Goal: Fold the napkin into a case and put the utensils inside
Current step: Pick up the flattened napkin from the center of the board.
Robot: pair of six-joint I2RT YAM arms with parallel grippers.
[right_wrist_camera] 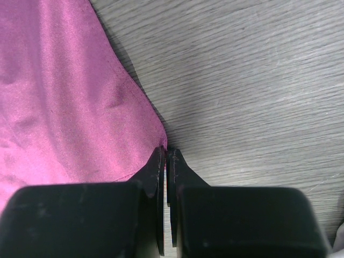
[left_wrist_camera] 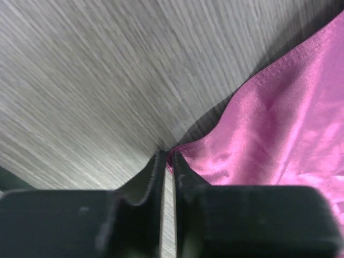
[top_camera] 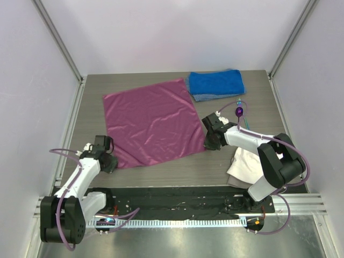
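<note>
Flat napkin (top_camera: pixel 150 121) (corners) pinched: left gripper (left_wrist_camera: pixel 167 156), right gripper (right_wrist_camera: pixel 165 151).

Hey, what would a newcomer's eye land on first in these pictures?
A magenta napkin lies spread flat mid-table. The left fingers and right fingers each pinch one of its near corners. A folded blue towel sits at the far edge.

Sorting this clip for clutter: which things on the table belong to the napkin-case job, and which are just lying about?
Part of the job: magenta napkin, spread flat; purple-bowled spoon; teal fork beside it.
Lying about: blue towel at the far edge; white cloth by the right arm.
</note>
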